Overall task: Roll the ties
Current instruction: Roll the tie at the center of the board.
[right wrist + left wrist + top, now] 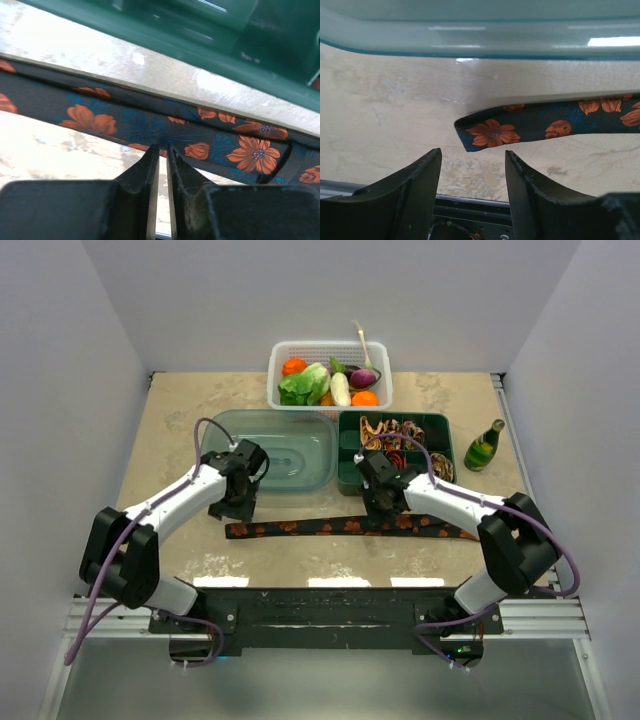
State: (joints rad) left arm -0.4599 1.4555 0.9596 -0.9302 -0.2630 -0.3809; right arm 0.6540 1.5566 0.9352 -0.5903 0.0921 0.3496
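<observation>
Reviewer: Layout, largest first?

Operator: Beige marbled tabletop (180, 400). On its far side I see a clear bluish plastic tub (300, 430) and a dark green compartment tray (346, 445). The tray's far cells hold coiled fabric rolls (385, 430), which I read as finished ties. Just in front of both lies the black necktie with orange flowers (340, 527), flat and stretched left to right.

Reviewer: Why stretched?

Operator: My judgement: a straight band rolls evenly from one end. It also lies near the tray, so the finished roll has a short trip.

Reviewer: Arms?

Operator: Left gripper (472, 182) hovers by the tie's left tip, fingers spread wide with nothing between them. I judge it is placed to start the roll or steady that end. Right gripper (161, 155) sits at the band's near edge, a little right of centre, fingers drawn to a sliver of a gap. Whether they pinch fabric, I cannot tell.

Reviewer: Progress?

Operator: On this tie, rolling has not yet begun.
</observation>
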